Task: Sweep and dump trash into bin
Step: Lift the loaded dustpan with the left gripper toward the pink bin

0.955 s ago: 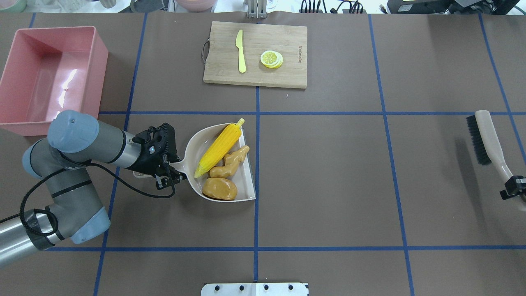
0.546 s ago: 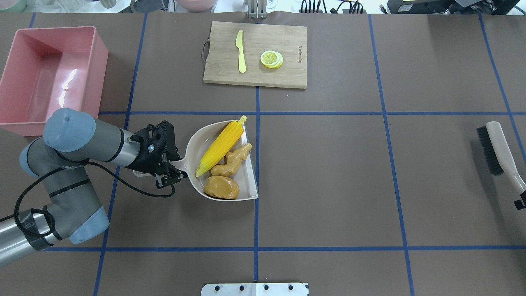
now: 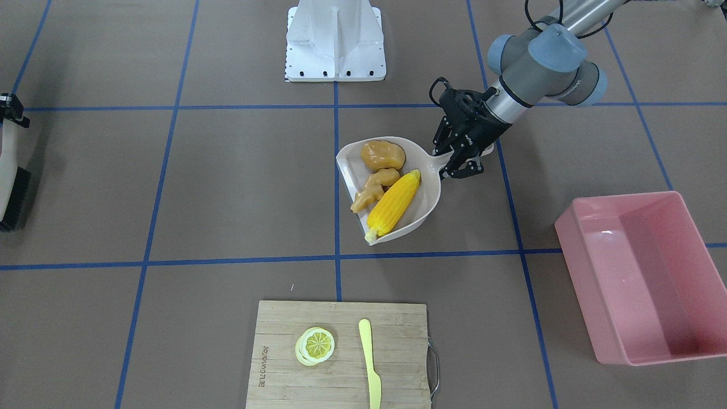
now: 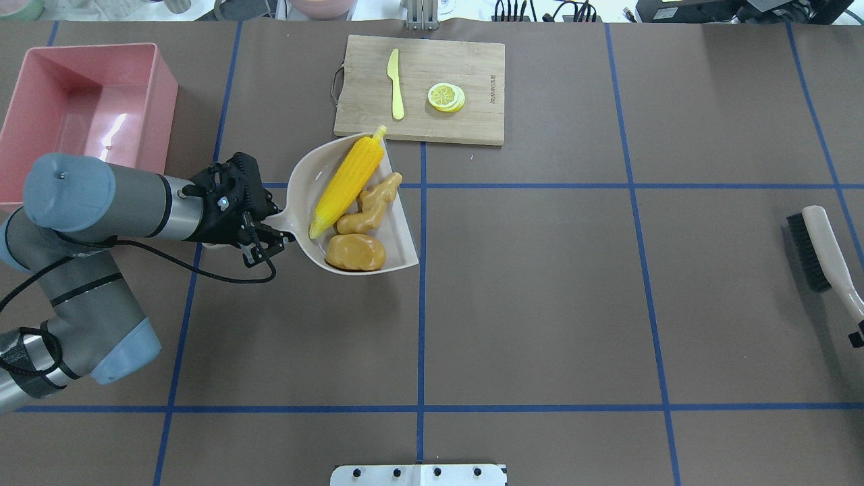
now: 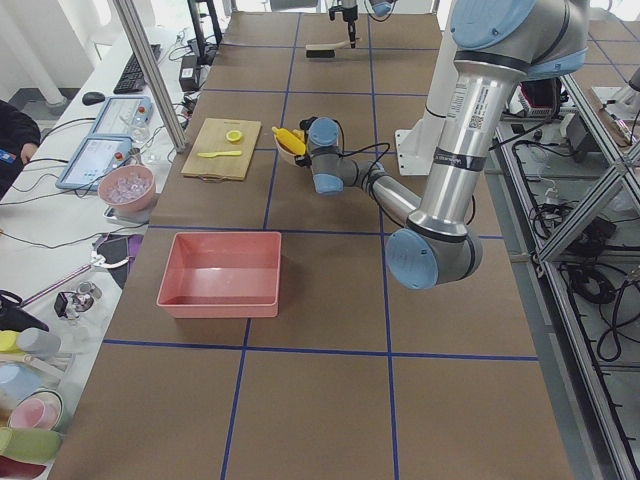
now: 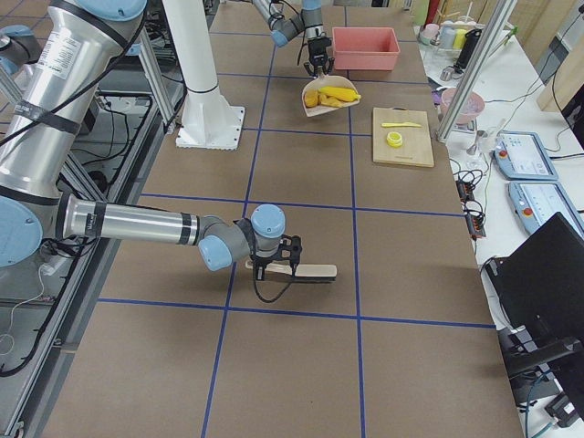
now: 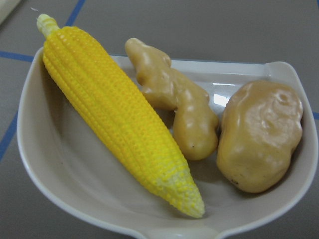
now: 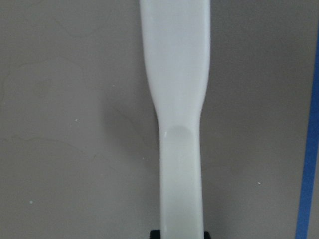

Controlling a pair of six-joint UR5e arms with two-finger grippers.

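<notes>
Brown surface [image 4: 540, 304], blue tape lines: left fingers [image 4: 258, 251] pinch the dustpan [image 4: 300, 175] by its handle, with corn [image 4: 347, 179], ginger [image 4: 368, 206] and potato [image 4: 355, 252] inside. Pink bin [image 4: 165, 115] sits at 10 o'clock. Right fingers [image 4: 856, 335] pinch the brush [image 4: 820, 250] at 3.

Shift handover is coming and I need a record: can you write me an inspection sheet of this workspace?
Surface: brown table with a blue tape grid.
Job's things: corn cob, ginger root and potato all lie in the dustpan; pink bin empty.
Clutter: cutting board carrying a yellow knife and lemon slices.
Grippers: left pincer shut on the dustpan handle; right pincer shut on the brush handle.
Cables: black cable loops along the left arm; plugs at the far edge.
Surroundings: side bench with tablets and a pink bowl; a person's sleeve at its edge.
</notes>
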